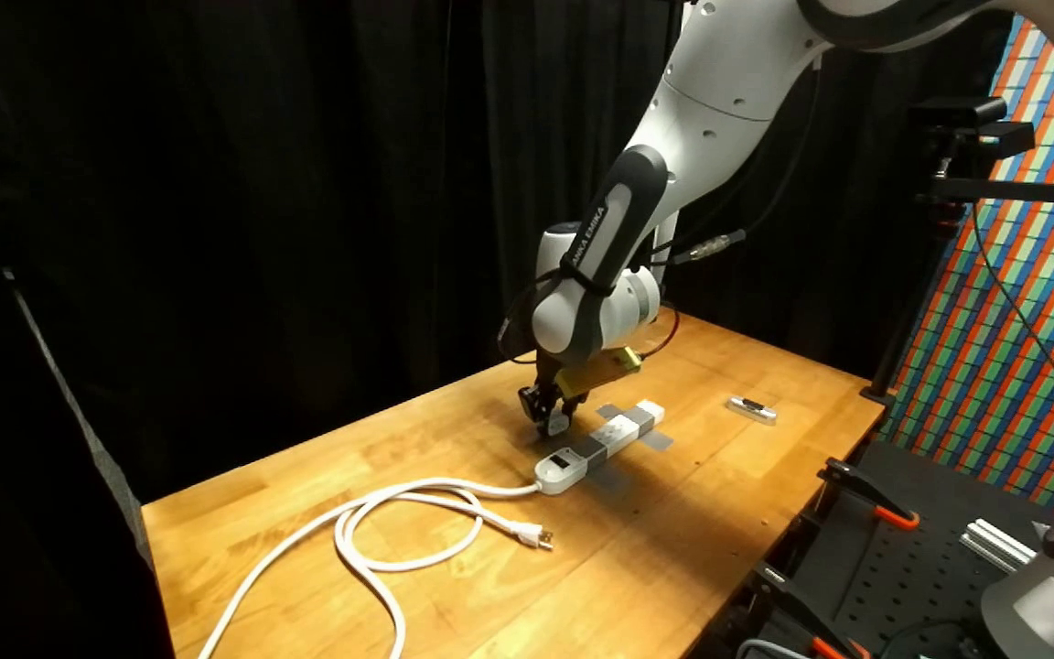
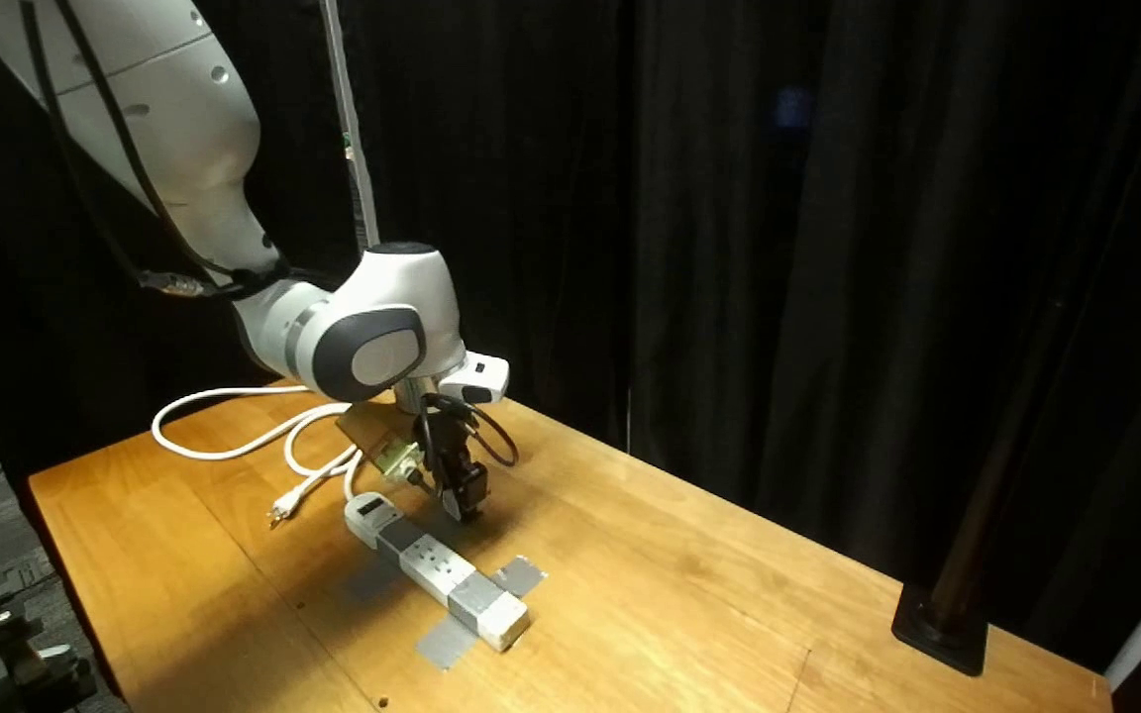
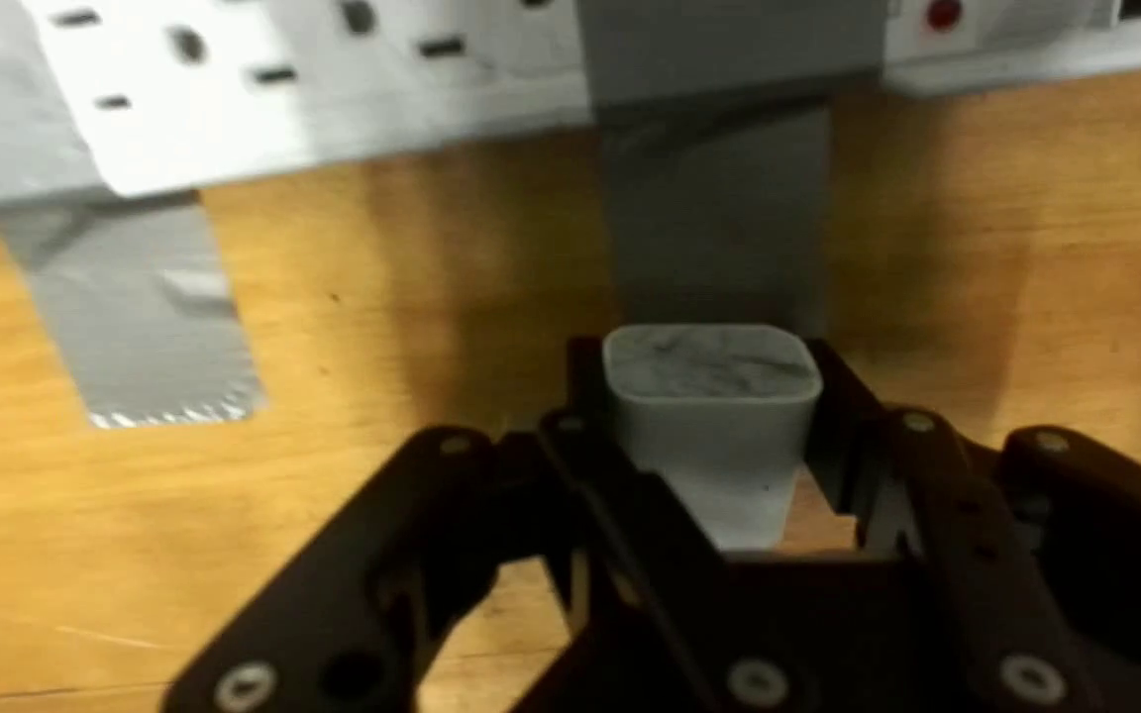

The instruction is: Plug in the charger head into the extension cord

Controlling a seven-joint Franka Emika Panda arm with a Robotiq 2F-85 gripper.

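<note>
1 white charger head (image 3: 713,441), clamped in the gripper (image 3: 711,386), near but apart from the extension cord (image 2: 437,566); presumably light, rigid, a little slippery, best held by its opposite sides

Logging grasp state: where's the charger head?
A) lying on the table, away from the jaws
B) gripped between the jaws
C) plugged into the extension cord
B: the wrist view shows the jaws against both sides of the charger head, with gray tape visible between it and the extension cord.
</note>
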